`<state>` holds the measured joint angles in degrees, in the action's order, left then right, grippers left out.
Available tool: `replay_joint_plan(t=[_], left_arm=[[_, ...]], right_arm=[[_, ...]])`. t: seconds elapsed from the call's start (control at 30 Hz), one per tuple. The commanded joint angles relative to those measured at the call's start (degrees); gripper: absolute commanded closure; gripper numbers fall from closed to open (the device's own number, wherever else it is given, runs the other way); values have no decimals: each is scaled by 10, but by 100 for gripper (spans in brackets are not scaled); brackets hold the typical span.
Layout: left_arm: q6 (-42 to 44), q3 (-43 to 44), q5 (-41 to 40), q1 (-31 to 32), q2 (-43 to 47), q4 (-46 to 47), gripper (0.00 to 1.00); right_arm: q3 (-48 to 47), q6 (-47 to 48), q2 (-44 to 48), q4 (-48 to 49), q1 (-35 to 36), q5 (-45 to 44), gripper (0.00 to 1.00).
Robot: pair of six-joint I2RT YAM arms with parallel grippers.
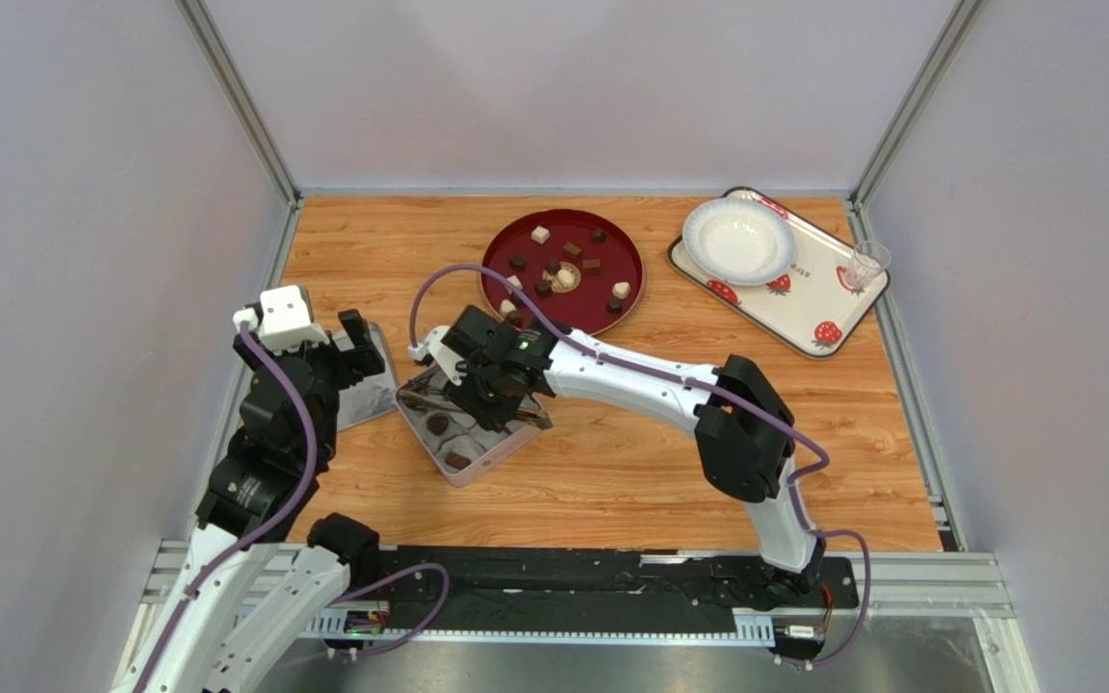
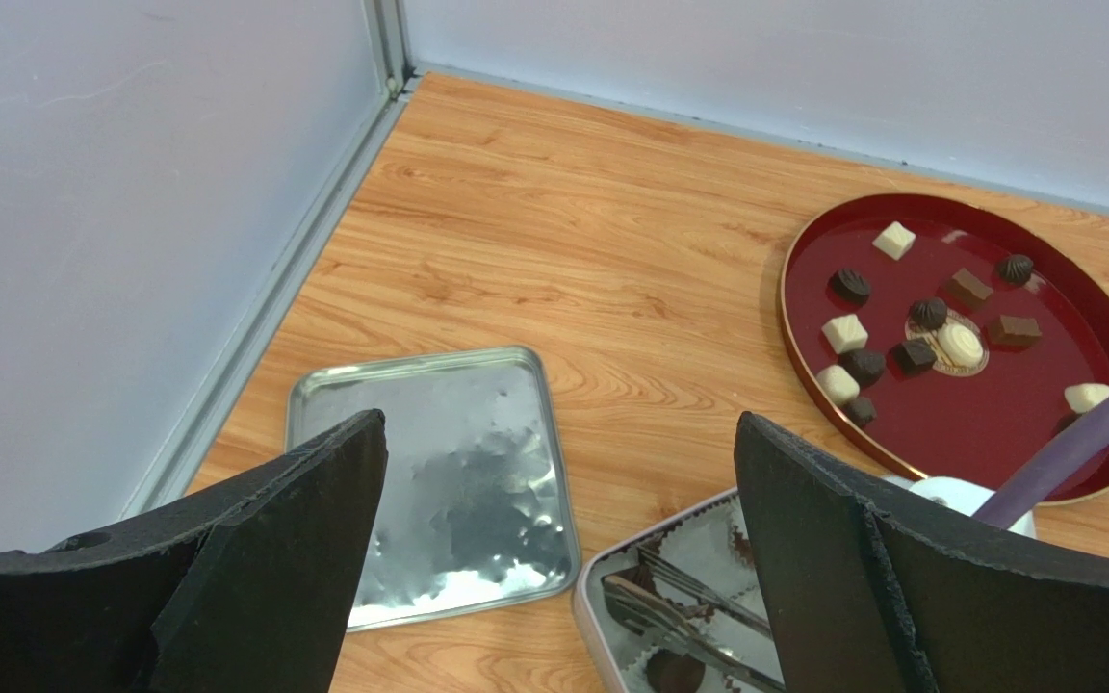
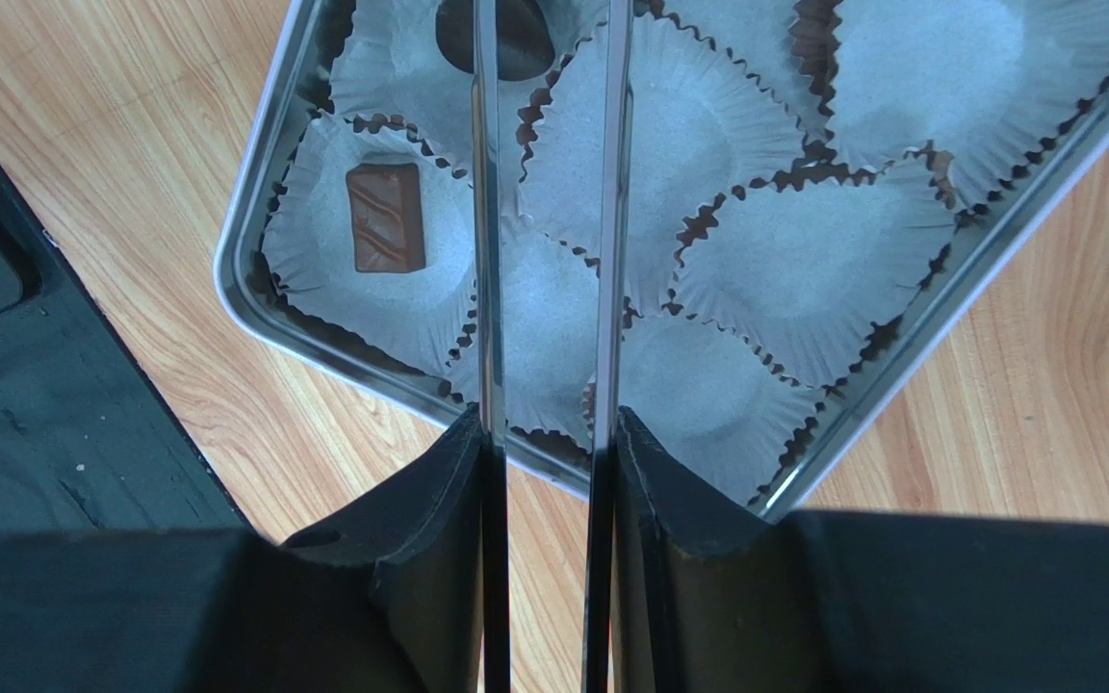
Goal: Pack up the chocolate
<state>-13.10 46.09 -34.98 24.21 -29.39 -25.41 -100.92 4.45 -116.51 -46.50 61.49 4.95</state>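
Left gripper (image 2: 561, 433), jaws wide, hangs above lid (image 2: 430, 477) near the left wall. Right gripper (image 3: 549, 426) clamps tongs (image 3: 485, 217), blades slightly apart, inside the tin (image 3: 250, 275) rim; some chocolate (image 3: 383, 217) sits in its cups. Beyond, more on red plate (image 2: 922, 419), bare wood between.

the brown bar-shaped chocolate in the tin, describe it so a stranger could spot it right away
On the wooden table, find the silver tin of white paper cups under the right gripper, which holds metal tongs. In the right wrist view it lies in the corner cup left of the tongs. It is a mid-brown rectangle with diagonal ridges, unlike the dark round piece nearby.
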Motion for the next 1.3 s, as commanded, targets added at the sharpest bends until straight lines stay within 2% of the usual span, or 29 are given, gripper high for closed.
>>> replay_joint_plan(t=[0.0, 0.4, 0.8, 1.27], left_arm=[[12, -4, -3, -4, -2, 24, 2], [12, -4, -3, -4, -1, 24, 2], [12, -4, -4, -4, -1, 23, 2], [12, -3, -3, -4, 1, 24, 2]], right_arm=[[-31, 14, -7, 11, 4, 12, 71], [-31, 16, -8, 16, 6, 23, 62], [-32, 18, -4, 16, 6, 23, 57], [-35, 12, 24, 22, 6, 6, 60]])
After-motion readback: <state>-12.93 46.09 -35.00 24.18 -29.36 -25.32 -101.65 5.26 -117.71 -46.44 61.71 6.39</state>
